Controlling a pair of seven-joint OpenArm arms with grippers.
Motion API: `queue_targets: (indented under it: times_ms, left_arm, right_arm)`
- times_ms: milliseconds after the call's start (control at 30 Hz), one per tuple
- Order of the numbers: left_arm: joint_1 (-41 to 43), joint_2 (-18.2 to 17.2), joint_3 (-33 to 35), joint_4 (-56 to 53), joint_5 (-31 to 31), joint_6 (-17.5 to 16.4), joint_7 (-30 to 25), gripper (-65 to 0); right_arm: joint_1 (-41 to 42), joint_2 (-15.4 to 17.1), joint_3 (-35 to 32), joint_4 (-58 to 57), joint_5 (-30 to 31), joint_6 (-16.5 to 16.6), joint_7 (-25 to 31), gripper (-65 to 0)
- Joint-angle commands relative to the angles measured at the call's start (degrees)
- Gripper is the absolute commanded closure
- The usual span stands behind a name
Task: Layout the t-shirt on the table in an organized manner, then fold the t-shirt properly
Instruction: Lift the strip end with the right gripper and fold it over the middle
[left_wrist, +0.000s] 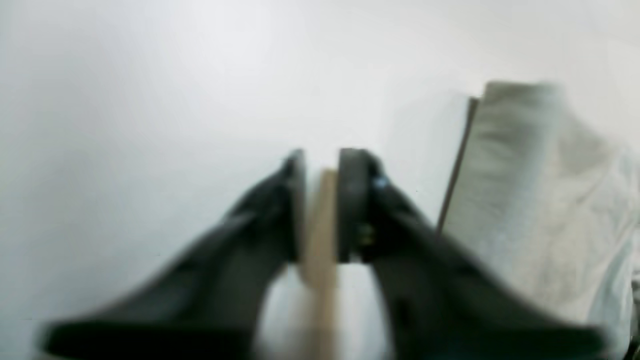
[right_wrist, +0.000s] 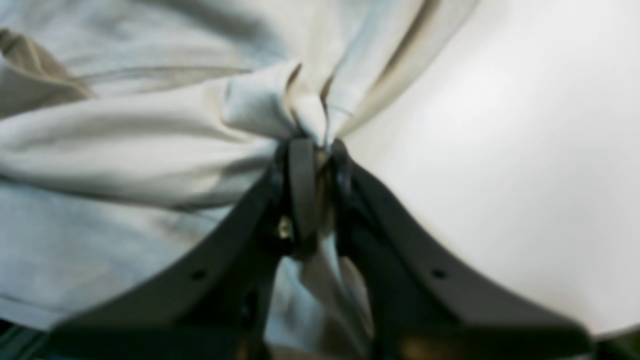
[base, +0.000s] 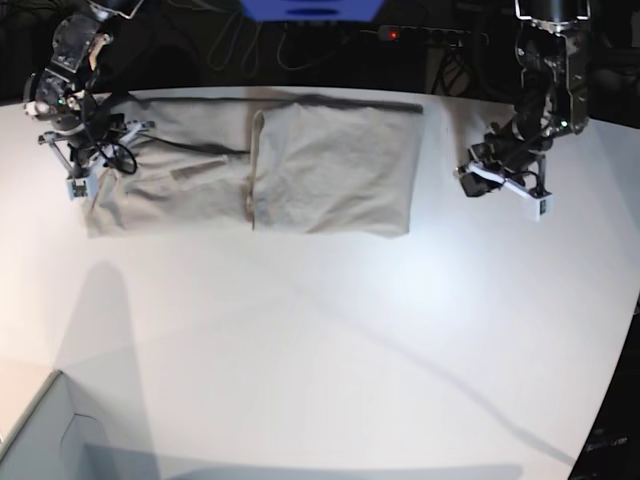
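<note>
The right gripper (right_wrist: 320, 145) jaws pinch a bunched edge of the t-shirt (base: 330, 165) on the counter (base: 330, 340), while the left gripper (left_wrist: 320, 165) jaws sit slightly open, holding none of it.

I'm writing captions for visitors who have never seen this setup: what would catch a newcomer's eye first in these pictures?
First, the beige-grey t-shirt, lying partly folded along the far side of the big white table. Next, the right gripper at the shirt's end on the base view's left, shut on a bunched pinch of cloth. Across the table, the left gripper sits slightly open over bare tabletop, apart from the shirt.
</note>
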Motion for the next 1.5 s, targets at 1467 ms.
queue_targets:
  times_ms: [1467]
  left_arm:
    - [-5.9,4.2,9.1,-3.2,7.6,-0.1,1.8,-0.1]
  right_arm:
    - [-3.7,-5.6,-52.3,11.7,0.7,0.3,1.9,0.0]
